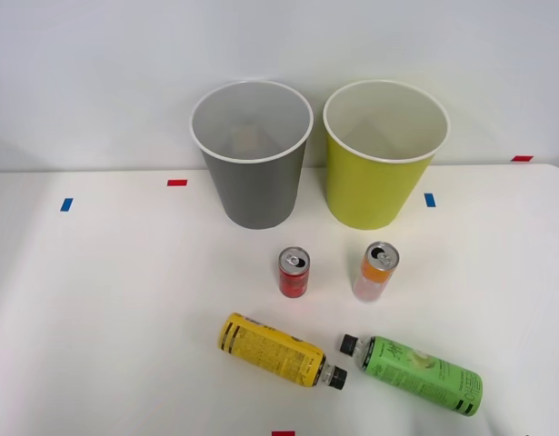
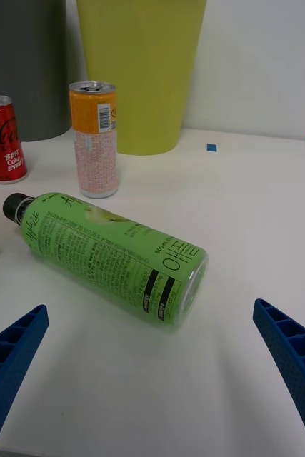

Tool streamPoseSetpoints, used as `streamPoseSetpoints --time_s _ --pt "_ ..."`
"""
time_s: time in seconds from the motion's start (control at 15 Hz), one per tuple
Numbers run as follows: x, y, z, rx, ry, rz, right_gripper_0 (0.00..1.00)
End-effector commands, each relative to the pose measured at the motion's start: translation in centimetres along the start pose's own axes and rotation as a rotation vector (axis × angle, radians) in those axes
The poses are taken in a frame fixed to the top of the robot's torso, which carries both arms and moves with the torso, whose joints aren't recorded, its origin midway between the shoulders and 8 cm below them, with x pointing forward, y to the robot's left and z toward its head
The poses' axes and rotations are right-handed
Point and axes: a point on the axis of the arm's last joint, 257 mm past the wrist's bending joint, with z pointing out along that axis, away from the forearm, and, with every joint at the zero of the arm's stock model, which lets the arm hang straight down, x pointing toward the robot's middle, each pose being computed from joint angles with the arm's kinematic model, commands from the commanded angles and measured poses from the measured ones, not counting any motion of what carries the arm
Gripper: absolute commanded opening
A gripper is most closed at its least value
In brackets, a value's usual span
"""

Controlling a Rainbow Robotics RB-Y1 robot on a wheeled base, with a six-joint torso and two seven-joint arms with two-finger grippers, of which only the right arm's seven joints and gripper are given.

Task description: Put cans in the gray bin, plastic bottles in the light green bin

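On the white counter (image 1: pixel 97 300), two tall tapered bins are set side by side at the far edge: the gray bin (image 1: pixel 253 186) on the robot's left and the light green bin (image 1: pixel 377 186) on its right, close together, both upright with white rims. In front of them, two cans are stood upright and apart from each other: the short red can (image 1: pixel 294 273) before the gray bin and the taller orange and white can (image 1: pixel 376 272) before the light green bin. Nearer the robot, two black-capped bottles are laid on their sides. The yellow-labelled bottle (image 1: pixel 276 351) is placed to the left, its cap pointed right; the green-labelled bottle (image 1: pixel 419 373) is placed to the right, its cap pointed left, so that the two caps are brought near each other without contact being seen.

In the wrist view, the right pincer (image 2: pixel 152 371) is held wide apart, nothing being gripped, with one blue ribbed finger (image 2: pixel 9 357) at each lower corner. The green-labelled bottle is seen lying just beyond the fingers, with the orange and white can and the red can behind it.

Small red and blue tape marks (image 1: pixel 176 183) are stuck on the counter.
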Motion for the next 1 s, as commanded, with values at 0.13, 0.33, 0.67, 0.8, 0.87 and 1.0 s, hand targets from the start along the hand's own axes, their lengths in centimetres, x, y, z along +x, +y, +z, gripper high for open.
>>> streamPoseSetpoints --time_s 0.13,0.33,0.67,0.8,0.87,1.0 --pt "0.00 0.00 0.00 0.000 0.000 0.000 1.00" --pt "0.00 0.00 0.00 0.000 0.000 0.000 1.00" --pt "0.00 0.00 0.00 0.000 0.000 0.000 1.00" --pt "0.00 0.00 0.00 0.000 0.000 0.000 1.00" --pt "0.00 0.00 0.00 0.000 0.000 0.000 1.00" --pt "0.00 0.00 0.00 0.000 0.000 0.000 1.00"
